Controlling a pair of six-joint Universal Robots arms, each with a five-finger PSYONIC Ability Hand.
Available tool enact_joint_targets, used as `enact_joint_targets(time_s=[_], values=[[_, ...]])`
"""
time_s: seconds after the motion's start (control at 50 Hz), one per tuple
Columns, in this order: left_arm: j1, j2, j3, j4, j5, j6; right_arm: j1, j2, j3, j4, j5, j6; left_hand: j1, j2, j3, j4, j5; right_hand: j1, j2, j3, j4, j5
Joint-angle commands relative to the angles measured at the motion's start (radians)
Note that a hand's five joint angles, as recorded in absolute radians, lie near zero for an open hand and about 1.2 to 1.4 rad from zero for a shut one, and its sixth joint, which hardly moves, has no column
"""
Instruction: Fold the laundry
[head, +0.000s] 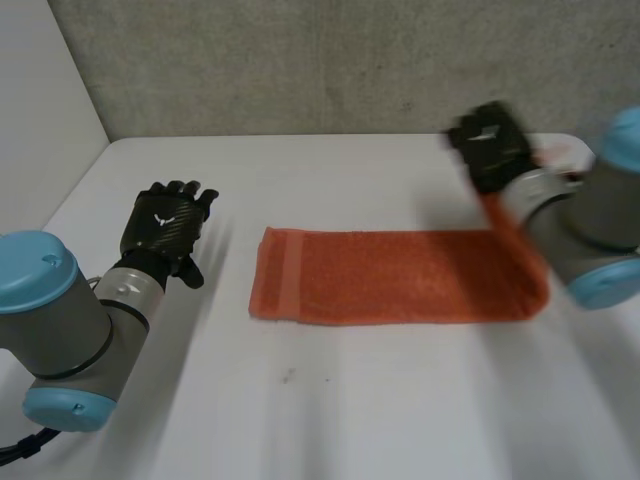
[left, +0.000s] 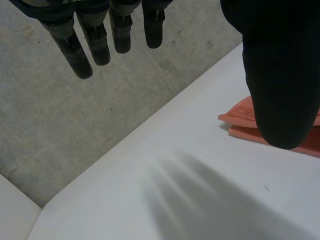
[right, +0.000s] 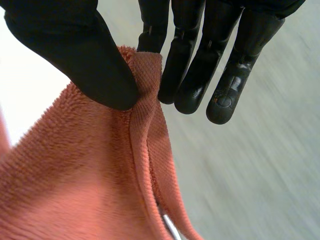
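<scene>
An orange towel lies as a long folded strip across the middle of the white table. Its right end rises off the table, pinched by my right hand at the far right. In the right wrist view the thumb presses the towel's hemmed edge against the fingers. My left hand hovers left of the towel, open, holding nothing. In the left wrist view its straight fingers point toward the wall, and the towel's left end lies beside its thumb.
A grey concrete wall runs along the table's far edge, and a white side panel stands at the left. Bare table surface lies in front of the towel and around the left hand.
</scene>
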Motion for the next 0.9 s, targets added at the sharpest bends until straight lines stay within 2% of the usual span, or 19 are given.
enact_joint_targets(time_s=[0.02, 0.1, 0.14, 0.16, 0.18, 0.28, 0.3, 0.38, 0.42, 0.46, 0.56, 0.62, 0.66, 0.74, 0.84, 0.9], values=[[0.000, 0.000, 0.000, 0.000, 0.000, 0.000, 0.334, 0.126, 0.007, -0.066, -0.135, -0.054, -0.023, -0.030, -0.042, -0.030, -0.049, 0.436, 0.218, 0.213, 0.203, 0.236], [0.000, 0.000, 0.000, 0.000, 0.000, 0.000, 0.411, 0.166, 0.021, -0.075, -0.160, -0.095, -0.023, -0.030, -0.042, -0.030, -0.049, 0.422, 0.205, 0.200, 0.190, 0.223], [0.000, 0.000, 0.000, 0.000, 0.000, 0.000, 0.418, 0.181, 0.021, -0.069, -0.152, -0.100, -0.023, -0.030, -0.042, -0.030, -0.049, -0.147, -0.365, -0.370, -0.380, -0.347], [-0.001, 0.000, -0.002, 0.000, 0.000, 0.000, 0.416, 0.201, 0.025, -0.067, -0.131, -0.098, -0.023, -0.030, -0.042, -0.030, -0.049, -0.676, -0.894, -0.899, -0.909, -0.876], [-0.001, 0.000, -0.002, 0.000, 0.000, 0.000, 0.414, 0.206, 0.028, -0.067, -0.112, -0.097, -0.023, -0.030, -0.042, -0.030, -0.049, -0.786, -1.004, -1.009, -1.018, -0.985], [-0.001, 0.000, -0.006, 0.000, 0.002, 0.000, 0.375, 0.184, 0.054, -0.060, 0.033, -0.059, -0.023, -0.030, -0.042, -0.030, -0.049, -0.786, -1.004, -1.009, -1.018, -0.985], [-0.001, 0.000, -0.006, 0.000, 0.002, 0.000, 0.331, 0.157, 0.070, -0.055, 0.081, -0.022, -0.023, -0.030, -0.042, -0.030, -0.049, -0.786, -1.004, -1.009, -1.018, -0.985], [-0.003, 0.000, -0.006, 0.000, 0.002, 0.000, 0.190, 0.057, 0.135, -0.016, 0.141, 0.120, -0.023, -0.030, -0.042, -0.030, -0.049, -0.786, -1.004, -1.009, -1.018, -0.985], [-0.004, -0.002, -0.006, 0.001, 0.002, 0.000, 0.168, 0.042, 0.151, -0.002, 0.141, 0.153, -0.023, -0.030, -0.042, -0.030, -0.049, -0.786, -1.004, -1.009, -1.018, -0.985], [-0.006, -0.003, -0.006, 0.000, 0.002, 0.000, 0.108, 0.017, 0.214, 0.063, 0.118, 0.253, -0.023, -0.030, -0.042, -0.030, -0.049, -0.786, -1.004, -1.009, -1.018, -0.985], [-0.009, -0.011, -0.008, 0.000, 0.002, 0.002, 0.039, 0.002, 0.306, 0.124, 0.046, 0.320, -0.023, -0.030, -0.042, -0.030, -0.049, -0.779, -0.997, -1.002, -1.012, -0.978], [-0.011, -0.012, -0.008, 0.002, 0.002, 0.002, -0.009, 0.000, 0.353, 0.120, 0.021, 0.322, -0.023, -0.030, -0.042, -0.030, -0.049, -0.594, -0.812, -0.817, -0.827, -0.794], [-0.017, -0.012, -0.008, 0.000, 0.002, 0.002, -0.035, 0.003, 0.369, 0.101, 0.018, 0.322, -0.023, -0.030, -0.042, -0.030, -0.049, -0.360, -0.577, -0.582, -0.592, -0.559], [-0.020, -0.012, -0.009, 0.000, 0.000, 0.002, -0.072, 0.005, 0.372, 0.037, 0.020, 0.319, -0.023, -0.030, -0.042, -0.030, -0.049, 0.429, 0.212, 0.207, 0.197, 0.230], [-0.027, -0.008, -0.009, 0.000, -0.003, 0.002, -0.070, 0.003, 0.335, -0.011, 0.035, 0.276, -0.023, -0.030, -0.042, -0.030, -0.049, 0.436, 0.218, 0.213, 0.203, 0.236], [-0.029, -0.003, -0.009, 0.000, -0.005, 0.002, -0.035, -0.001, 0.257, -0.006, 0.056, 0.197, -0.023, -0.030, -0.042, -0.030, -0.049, 0.436, 0.218, 0.213, 0.203, 0.236]])
